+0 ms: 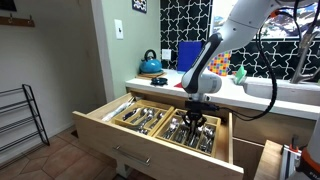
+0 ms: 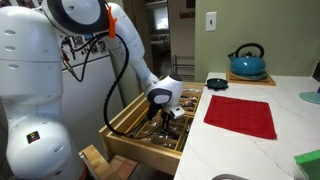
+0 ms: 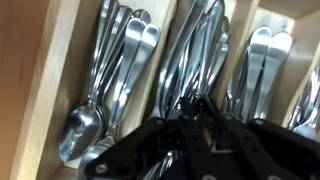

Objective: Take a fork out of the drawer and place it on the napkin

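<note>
The pale-wood drawer (image 1: 150, 148) stands pulled open below the counter; it also shows in an exterior view (image 2: 128, 140). Its two wooden trays hold silver cutlery. My gripper (image 1: 197, 122) is down inside the tray nearer my base, also seen in an exterior view (image 2: 166, 116). In the wrist view my fingers (image 3: 191, 104) are part open over the cutlery (image 3: 196, 55) in the middle slot, with spoons (image 3: 105, 85) in the slot beside it. The red napkin (image 2: 240, 116) lies flat on the white counter, apart from the gripper.
A blue kettle (image 2: 247, 62) (image 1: 150, 64) stands at the back of the counter, with a small dark bowl (image 2: 216, 82) near it. An upright blue board (image 1: 188, 55) leans against the wall. A wire rack (image 1: 20, 115) stands on the floor.
</note>
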`<state>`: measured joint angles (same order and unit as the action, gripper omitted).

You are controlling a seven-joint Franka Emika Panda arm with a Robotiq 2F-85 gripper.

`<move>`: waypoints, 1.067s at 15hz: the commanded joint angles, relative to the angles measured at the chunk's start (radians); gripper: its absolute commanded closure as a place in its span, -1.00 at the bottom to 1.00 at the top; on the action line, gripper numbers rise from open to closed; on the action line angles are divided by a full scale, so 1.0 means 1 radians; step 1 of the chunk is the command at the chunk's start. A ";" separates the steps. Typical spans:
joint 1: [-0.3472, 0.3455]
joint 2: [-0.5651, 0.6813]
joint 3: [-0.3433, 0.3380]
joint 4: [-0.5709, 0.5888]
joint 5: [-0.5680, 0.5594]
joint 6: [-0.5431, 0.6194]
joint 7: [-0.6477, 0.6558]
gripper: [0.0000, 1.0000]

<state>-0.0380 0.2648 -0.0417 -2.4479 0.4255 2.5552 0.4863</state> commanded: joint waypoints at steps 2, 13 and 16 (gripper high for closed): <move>0.019 0.026 -0.026 0.003 -0.056 0.005 0.047 0.57; 0.033 0.003 -0.027 -0.004 -0.081 0.010 0.082 0.94; 0.033 -0.038 -0.024 -0.024 -0.076 0.000 0.080 0.95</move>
<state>-0.0179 0.2683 -0.0612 -2.4474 0.3587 2.5560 0.5588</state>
